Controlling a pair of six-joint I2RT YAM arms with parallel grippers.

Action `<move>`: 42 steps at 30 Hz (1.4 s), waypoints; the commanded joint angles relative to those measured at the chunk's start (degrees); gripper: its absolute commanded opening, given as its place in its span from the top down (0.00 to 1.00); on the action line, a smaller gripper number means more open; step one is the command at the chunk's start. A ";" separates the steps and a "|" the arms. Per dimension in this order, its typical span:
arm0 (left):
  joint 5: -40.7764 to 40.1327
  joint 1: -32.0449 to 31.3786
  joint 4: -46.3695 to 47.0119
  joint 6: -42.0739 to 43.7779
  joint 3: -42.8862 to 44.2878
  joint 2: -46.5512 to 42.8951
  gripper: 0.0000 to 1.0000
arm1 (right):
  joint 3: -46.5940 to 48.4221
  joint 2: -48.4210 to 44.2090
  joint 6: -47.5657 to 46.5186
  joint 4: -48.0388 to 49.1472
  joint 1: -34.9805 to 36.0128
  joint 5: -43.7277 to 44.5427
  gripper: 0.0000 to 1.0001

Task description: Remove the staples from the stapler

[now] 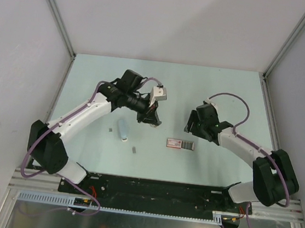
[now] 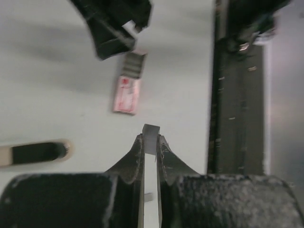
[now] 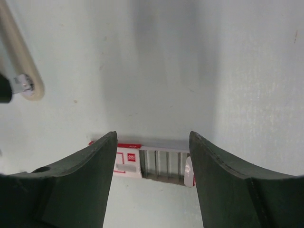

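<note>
The stapler (image 1: 122, 129), slim, black and beige, lies on the table near the centre with no gripper on it. My left gripper (image 1: 151, 120) hangs above it. In the left wrist view this gripper (image 2: 150, 138) is shut on the staples (image 2: 151, 130), a short grey strip sticking out past the fingertips. Two more small grey strips (image 1: 134, 149) (image 1: 110, 129) lie left of the stapler. My right gripper (image 1: 190, 128) is open over the table, and in its wrist view it (image 3: 152, 134) holds nothing.
A flat red-and-white box (image 1: 181, 144) with grey rows lies right of centre. It shows between the right fingers (image 3: 164, 164) and ahead of the left gripper (image 2: 127, 95). The black base rail (image 2: 235, 118) runs along the near edge. Grey walls enclose the table.
</note>
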 commanded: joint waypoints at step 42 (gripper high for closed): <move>20.46 4.00 72.95 -91.25 -6.76 2.11 0.96 | -2.17 -24.89 4.68 42.78 -0.52 -37.15 0.33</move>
